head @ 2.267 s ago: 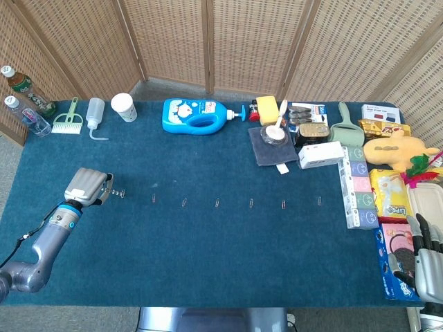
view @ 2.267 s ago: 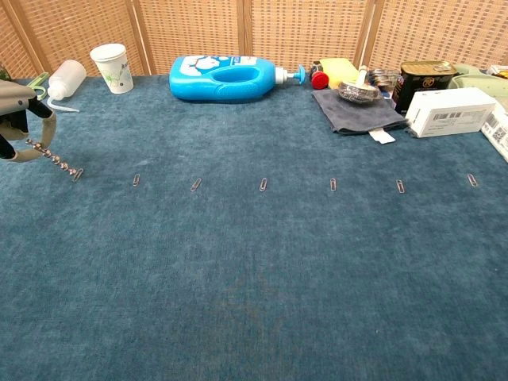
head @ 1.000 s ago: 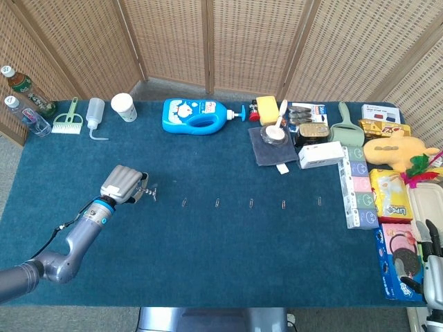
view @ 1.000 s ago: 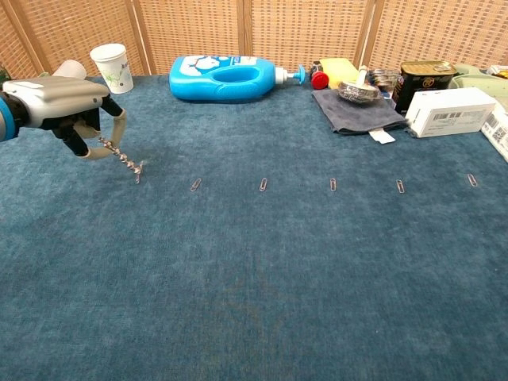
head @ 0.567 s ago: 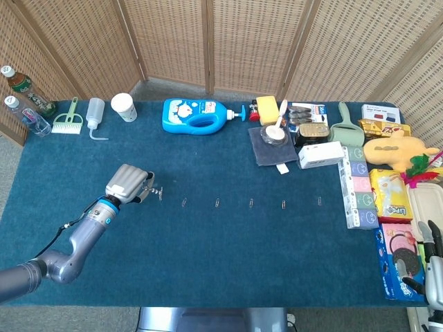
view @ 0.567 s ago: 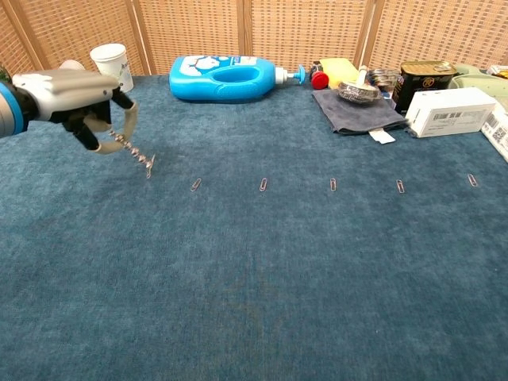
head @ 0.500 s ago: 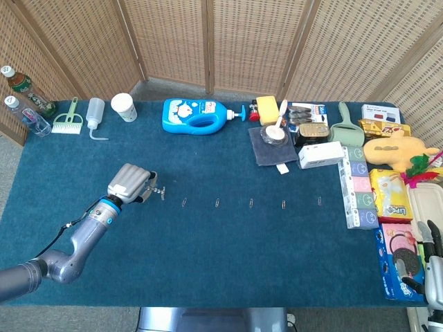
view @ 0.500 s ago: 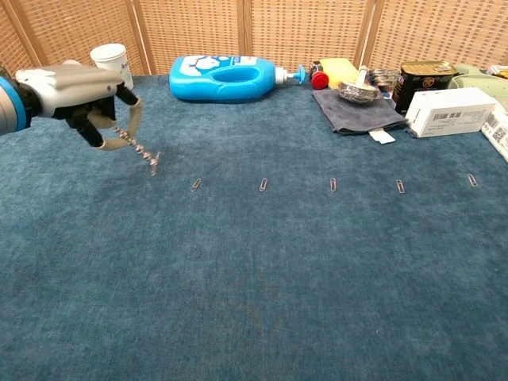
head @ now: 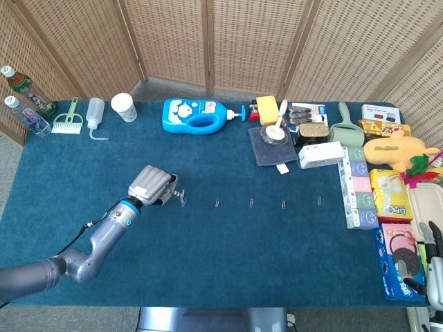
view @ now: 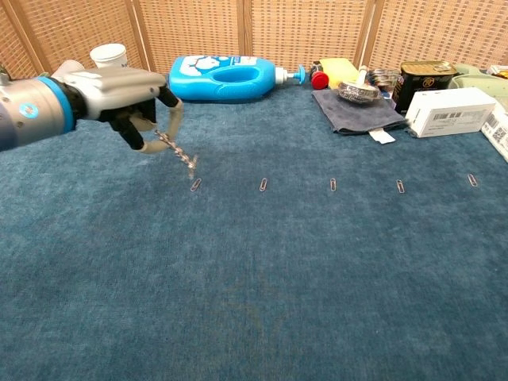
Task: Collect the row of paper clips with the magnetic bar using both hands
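Left hand (view: 135, 99) grasping thin silver magnetic bar (view: 176, 151); tip above leftmost small metal paper clip (view: 195, 184).
Right hand (head: 432, 266) at table edge; fingers open.

Little text on the items can be read.

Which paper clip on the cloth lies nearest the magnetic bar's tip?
The leftmost clip of the row, just below the magnetic bar in the left hand; the other four lie further right.
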You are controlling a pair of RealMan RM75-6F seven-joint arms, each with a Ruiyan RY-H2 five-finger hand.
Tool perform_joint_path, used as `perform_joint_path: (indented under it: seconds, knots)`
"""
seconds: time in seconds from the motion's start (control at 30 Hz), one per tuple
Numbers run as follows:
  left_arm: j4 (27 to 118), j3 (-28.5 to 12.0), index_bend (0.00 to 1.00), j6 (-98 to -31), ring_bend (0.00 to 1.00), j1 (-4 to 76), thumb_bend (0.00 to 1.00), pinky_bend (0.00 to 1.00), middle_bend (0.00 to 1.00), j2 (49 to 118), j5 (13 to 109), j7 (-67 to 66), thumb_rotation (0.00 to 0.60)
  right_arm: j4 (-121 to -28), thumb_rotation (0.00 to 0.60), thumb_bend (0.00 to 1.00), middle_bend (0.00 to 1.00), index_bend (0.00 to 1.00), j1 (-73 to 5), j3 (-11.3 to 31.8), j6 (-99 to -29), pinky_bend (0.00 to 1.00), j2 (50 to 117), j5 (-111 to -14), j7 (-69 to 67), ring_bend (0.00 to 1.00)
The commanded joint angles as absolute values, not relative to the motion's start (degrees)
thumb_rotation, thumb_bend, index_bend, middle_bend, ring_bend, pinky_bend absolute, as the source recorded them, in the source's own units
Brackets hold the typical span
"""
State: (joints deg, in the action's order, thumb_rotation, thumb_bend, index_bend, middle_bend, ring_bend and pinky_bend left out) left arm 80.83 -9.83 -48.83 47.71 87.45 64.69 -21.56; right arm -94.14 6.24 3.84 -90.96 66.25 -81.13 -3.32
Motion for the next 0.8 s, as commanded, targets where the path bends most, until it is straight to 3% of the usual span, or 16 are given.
perform_joint_path:
  seconds: [0.03, 0.8]
  knots:
    - [79.96, -9.85, 0.63, -48.45, 1.0, 48.5, 0.51, 1.0, 1.0, 88.77, 63.61, -22.67, 0.6, -93.78, 0.6, 0.39, 0.05, 0.01, 6.42, 3.82, -91.01, 0.09, 66.21, -81.07, -3.8, 0.0]
    - [80.93, -8.21, 0.63, -48.23, 1.0, 49.8, 0.51, 1.0, 1.0, 89.04, 60.66, -25.93, 0.6, -92.14, 0.6, 0.39, 0.05, 0.01, 6.94, 3.97, -90.75, 0.09, 66.67, -80.75, -5.74, 0.0]
